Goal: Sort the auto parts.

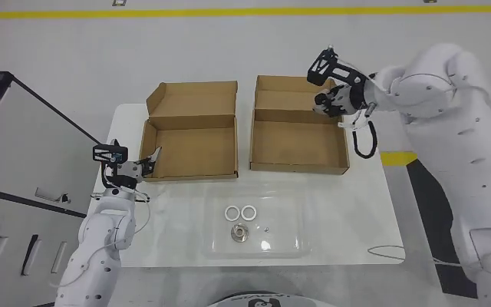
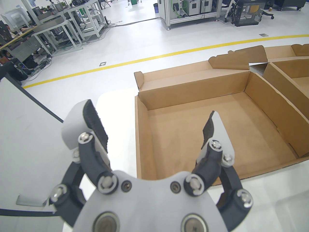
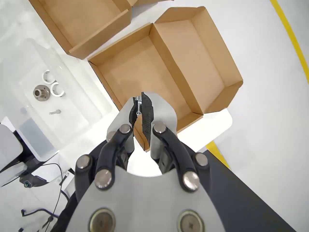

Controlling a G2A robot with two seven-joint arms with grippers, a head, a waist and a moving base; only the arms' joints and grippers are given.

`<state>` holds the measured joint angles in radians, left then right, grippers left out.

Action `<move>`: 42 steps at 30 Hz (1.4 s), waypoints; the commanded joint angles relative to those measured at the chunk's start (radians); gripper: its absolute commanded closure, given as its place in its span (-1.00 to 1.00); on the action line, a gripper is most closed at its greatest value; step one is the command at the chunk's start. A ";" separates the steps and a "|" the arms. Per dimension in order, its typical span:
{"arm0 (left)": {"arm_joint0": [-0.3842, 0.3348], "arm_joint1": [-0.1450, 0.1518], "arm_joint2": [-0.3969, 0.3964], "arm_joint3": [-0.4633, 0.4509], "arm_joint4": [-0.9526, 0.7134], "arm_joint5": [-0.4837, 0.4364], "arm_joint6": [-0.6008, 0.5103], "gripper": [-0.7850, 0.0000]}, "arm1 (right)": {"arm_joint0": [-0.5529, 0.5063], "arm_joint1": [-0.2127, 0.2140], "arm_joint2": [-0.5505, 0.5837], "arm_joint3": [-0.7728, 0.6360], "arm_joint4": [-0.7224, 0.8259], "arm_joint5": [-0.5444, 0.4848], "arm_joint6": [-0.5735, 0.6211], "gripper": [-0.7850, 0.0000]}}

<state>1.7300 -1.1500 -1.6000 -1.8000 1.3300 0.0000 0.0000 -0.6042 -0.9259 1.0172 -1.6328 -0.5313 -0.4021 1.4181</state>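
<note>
Cardboard box [image 3: 144, 68] sits below my right hand [image 3: 141, 107], clenched on a small metal screw [image 3: 138, 104]; my left hand [image 2: 154, 121] hangs released just beside the other box [image 2: 241, 121].

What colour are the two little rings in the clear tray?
White; the right wrist view shows the rings best.

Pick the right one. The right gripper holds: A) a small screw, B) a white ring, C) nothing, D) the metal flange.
A: the right gripper is pinched shut on a small screw, while the white rings and the flange lie in the clear tray.
</note>
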 commanded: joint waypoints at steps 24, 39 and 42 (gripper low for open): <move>0.000 0.000 0.000 0.000 0.000 0.000 0.000 -1.00 | 0.244 -0.009 -0.529 0.284 -0.049 0.007 0.006 1.00; 0.000 0.000 0.000 0.000 0.000 0.000 0.000 -1.00 | 0.230 -0.051 -0.599 0.407 -0.076 0.002 -0.024 1.00; 0.000 0.000 0.000 0.000 0.000 0.000 0.000 -1.00 | 0.224 -0.058 -0.605 0.427 -0.099 0.005 -0.042 1.00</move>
<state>1.7300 -1.1500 -1.6000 -1.8000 1.3300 0.0000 0.0000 -0.3787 -0.9819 0.4145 -1.2108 -0.6195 -0.3987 1.3814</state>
